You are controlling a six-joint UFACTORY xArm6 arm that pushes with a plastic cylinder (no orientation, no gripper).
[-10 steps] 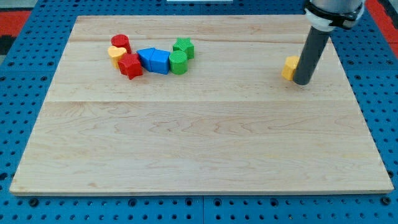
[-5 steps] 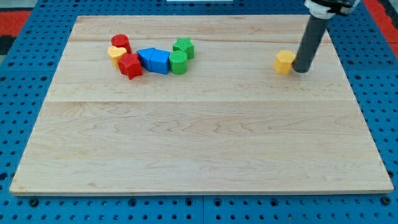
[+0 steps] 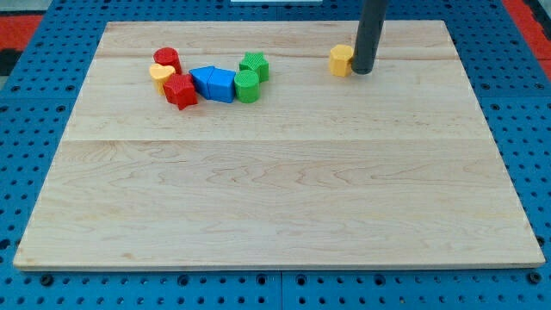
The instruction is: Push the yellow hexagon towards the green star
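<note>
The yellow hexagon (image 3: 341, 60) lies on the wooden board near the view's top, right of centre. My tip (image 3: 362, 71) is right against the hexagon's right side. The green star (image 3: 254, 65) sits to the hexagon's left, at the right end of a cluster of blocks in the view's upper left. A stretch of bare board lies between the hexagon and the star.
The cluster also holds a green cylinder (image 3: 246, 86) just below the star, two blue blocks (image 3: 214, 83), a red star-like block (image 3: 181, 89), a red block (image 3: 167, 59) and a small yellow block (image 3: 160, 72). The board (image 3: 275, 189) rests on a blue pegboard.
My tip has moved left and towards the view's top, pushing the yellow hexagon with it from the right side of the board towards the green star. The cluster has not moved.
</note>
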